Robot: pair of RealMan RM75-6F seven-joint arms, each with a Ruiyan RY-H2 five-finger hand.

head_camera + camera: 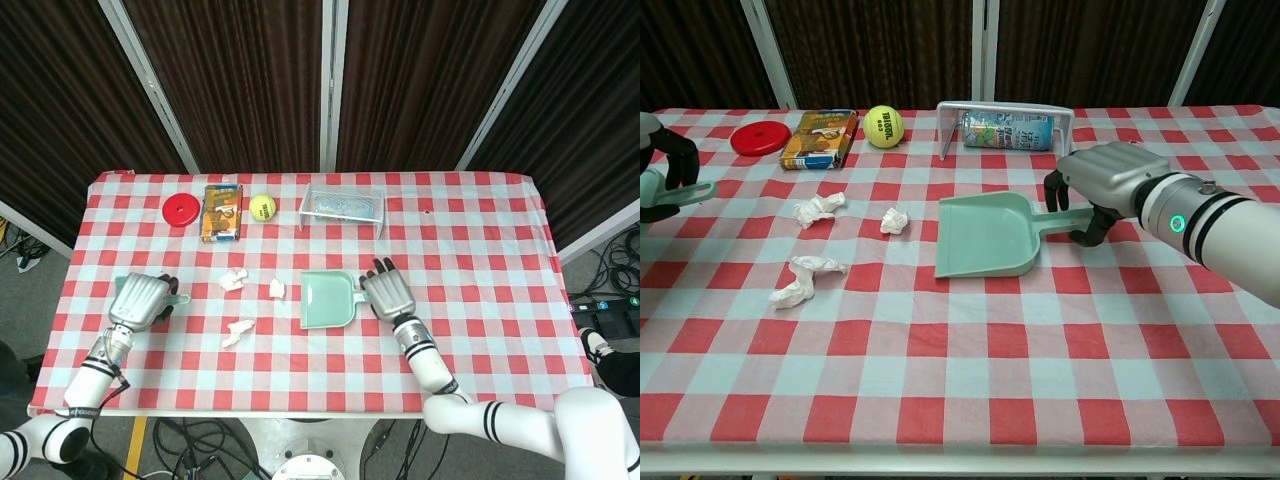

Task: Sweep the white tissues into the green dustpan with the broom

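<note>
Three white tissues (243,300) lie on the checked table (480,240) in the head view, left of the green dustpan (326,300). The right hand (388,294) covers the dustpan's handle; whether it grips cannot be told from above. The left hand (137,300) is curled around the broom (176,297) handle near the left edge.

Chest view — the right hand (1102,180) arches over the dustpan (985,235) handle, fingers curved down on either side of it. The left hand (658,175) holds the broom (692,189), tissues (818,208) between them.

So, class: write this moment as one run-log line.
left hand: holds broom handle | right hand: over dustpan handle, grasp unclear | tissues: three, unswept
</note>
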